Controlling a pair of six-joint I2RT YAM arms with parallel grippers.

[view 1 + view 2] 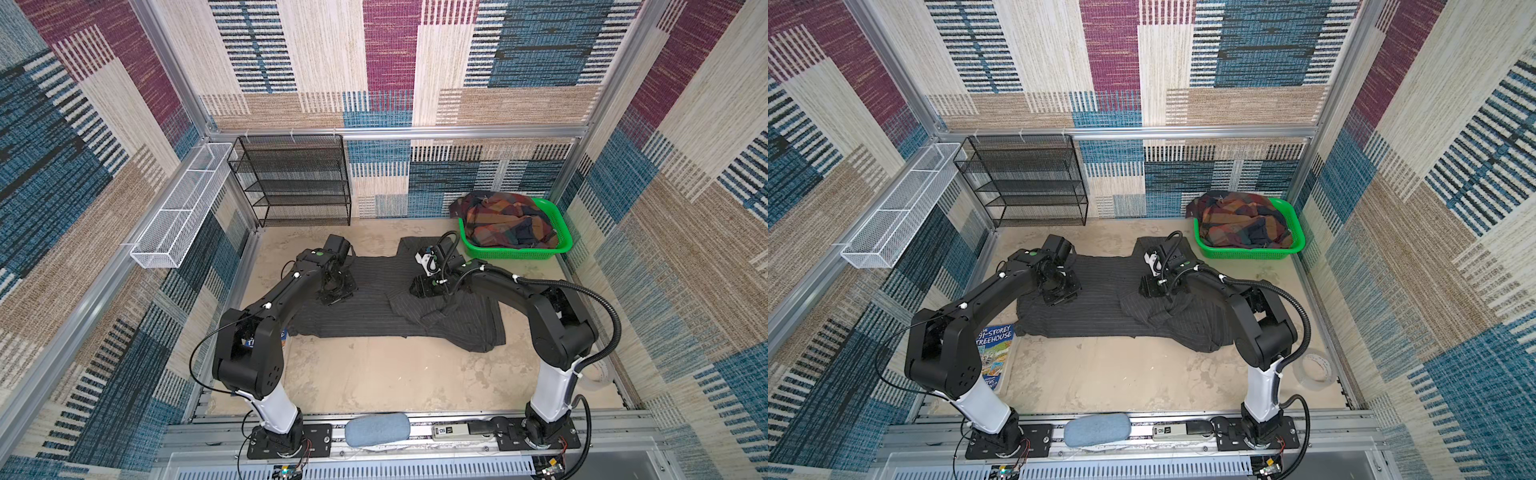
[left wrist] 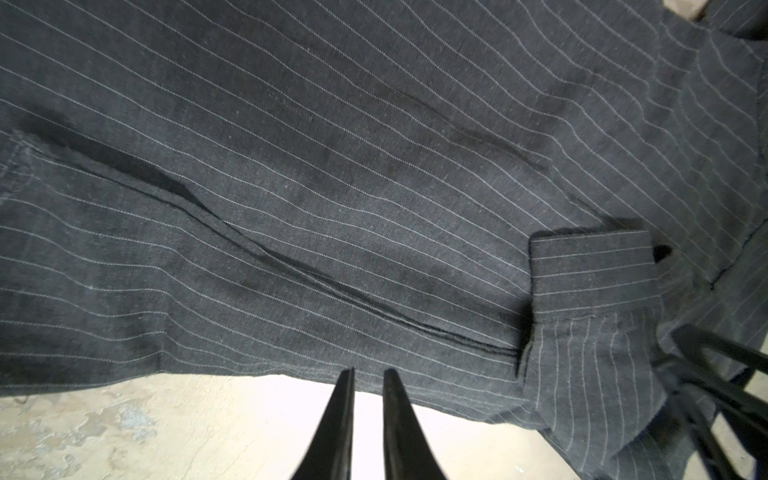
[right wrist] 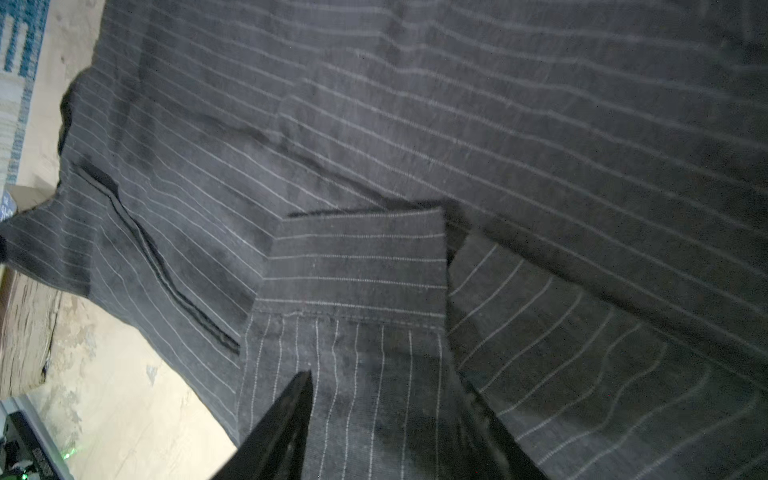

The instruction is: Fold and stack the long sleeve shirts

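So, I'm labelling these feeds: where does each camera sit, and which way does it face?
Both top views: high above the arm bases, looking down at the table; left arm, right arm, grey shirt, plaid shirt in basket.
Left wrist: on the left arm, facing down past the left gripper at the shirt's edge.
Right wrist: on the right arm, facing down past the right gripper at the cuff.
Shared: both wrist views show that cuff.

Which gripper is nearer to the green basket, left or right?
Right. The right gripper is above the pinstriped shirt, close to the green basket; the left gripper is at the shirt's opposite end.
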